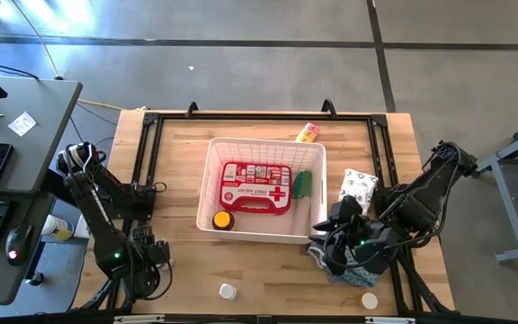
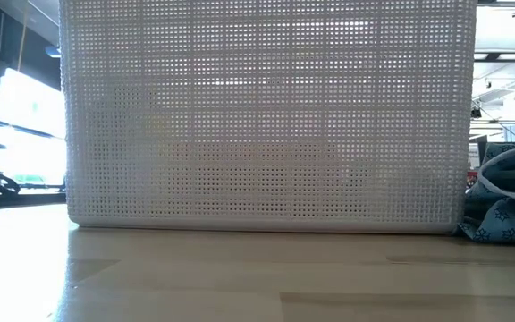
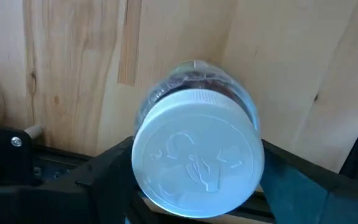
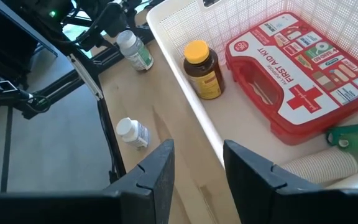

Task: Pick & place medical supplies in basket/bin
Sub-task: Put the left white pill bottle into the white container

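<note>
Workshop or lab: concrete floor point(image 1: 241, 22), computer desk point(image 1: 16, 180).

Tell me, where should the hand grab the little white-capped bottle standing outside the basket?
Take the small bottle across its body, straight down from above: it stands upright on the table, both long flanks exposed, nothing crowding it.

One basket point(image 1: 212, 184), one red case point(image 1: 256, 187), one amber bottle point(image 1: 223, 220), two white-capped bottles point(image 1: 228, 291).
</note>
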